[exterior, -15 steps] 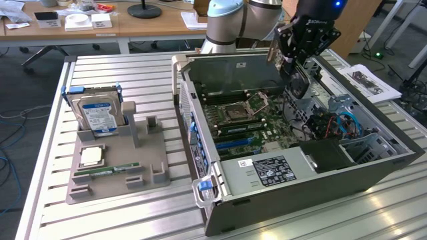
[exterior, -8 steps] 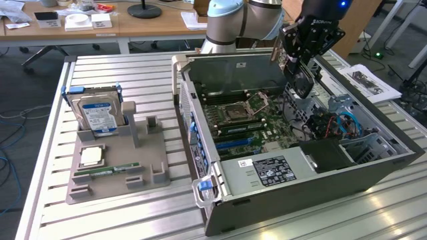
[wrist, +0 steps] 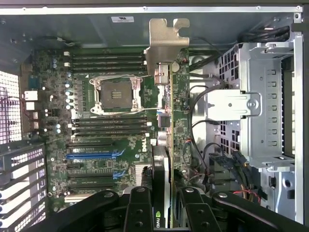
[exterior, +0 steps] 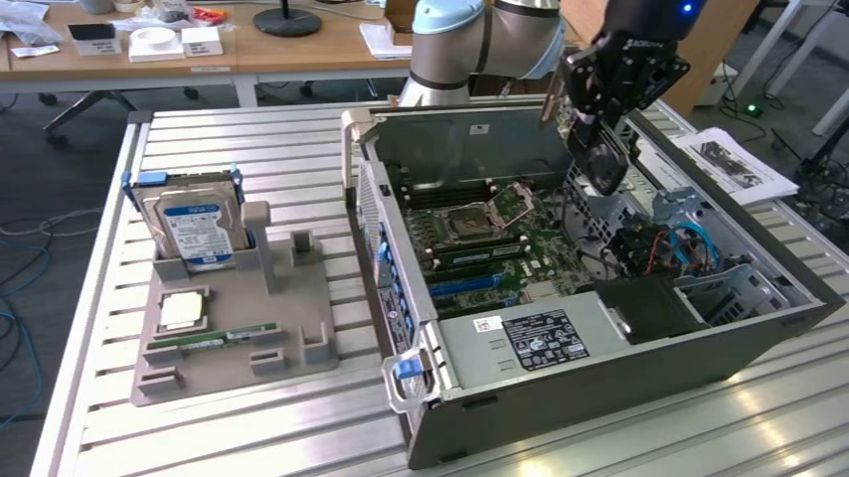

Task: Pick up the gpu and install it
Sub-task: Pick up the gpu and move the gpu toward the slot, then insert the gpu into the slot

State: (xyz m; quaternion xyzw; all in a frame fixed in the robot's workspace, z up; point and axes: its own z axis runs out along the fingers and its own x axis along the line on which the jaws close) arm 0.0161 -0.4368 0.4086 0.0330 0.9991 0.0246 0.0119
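From my end, the work surface is a slatted silver metal table (exterior: 239,149). Two big things sit straight on it: a grey plastic parts holder (exterior: 226,358) toward the exterior view's left, and the open PC case (exterior: 597,378) just beside it on the right. A printed sheet (exterior: 737,164) lies by the table's right edge.

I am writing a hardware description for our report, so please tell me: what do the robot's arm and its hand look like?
The thick silver-grey tubular arm has rounded light-blue joint caps. The black, boxy hand carries small white lettering, with a small blue light on the wrist above it. Its black fingers are flat linked bars with round pivot holes.
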